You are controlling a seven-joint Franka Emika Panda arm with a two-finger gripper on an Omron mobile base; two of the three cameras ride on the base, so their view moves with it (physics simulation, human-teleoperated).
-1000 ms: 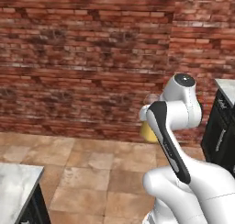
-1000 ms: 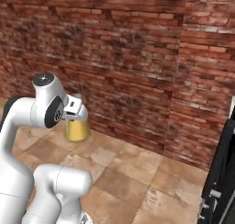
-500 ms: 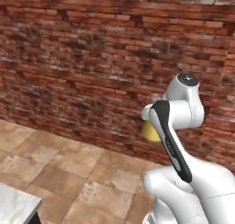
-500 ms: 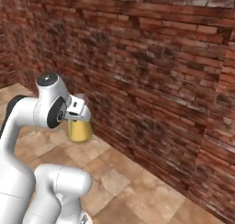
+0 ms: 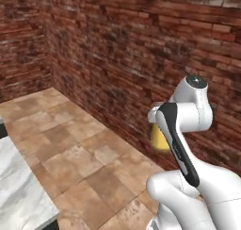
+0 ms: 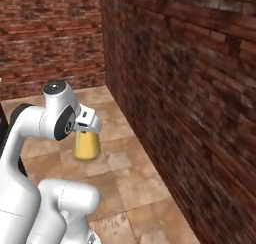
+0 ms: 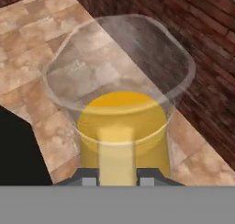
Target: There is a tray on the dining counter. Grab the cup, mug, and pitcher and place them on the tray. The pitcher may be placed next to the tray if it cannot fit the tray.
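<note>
The pincer is pinching the pitcher, which hangs just below it, lifted above the tiled floor. A brick wall stands near beyond it.

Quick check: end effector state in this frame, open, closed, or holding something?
End effector: closed on the pitcher, carried in the air above the tiled floor near the brick wall.

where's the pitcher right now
The pitcher hangs from the gripper in the air above the tiled floor, beside the brick wall.
</note>
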